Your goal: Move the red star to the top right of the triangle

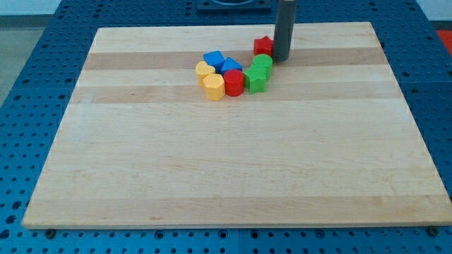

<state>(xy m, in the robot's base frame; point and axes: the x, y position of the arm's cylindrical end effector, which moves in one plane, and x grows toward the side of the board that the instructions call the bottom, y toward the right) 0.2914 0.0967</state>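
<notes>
The red star (263,46) lies near the top of the wooden board (233,176), just above a cluster of blocks. My tip (281,59) stands right against the star's right side, at its lower edge. The blue triangle (231,67) sits in the cluster, below and left of the star. The star is apart from the triangle, with a green block (263,64) between them on the right.
The cluster also holds a blue cube (213,59), two yellow blocks (205,70) (213,86), a red block (234,82) and a second green block (256,80). The board's top edge is close above the star.
</notes>
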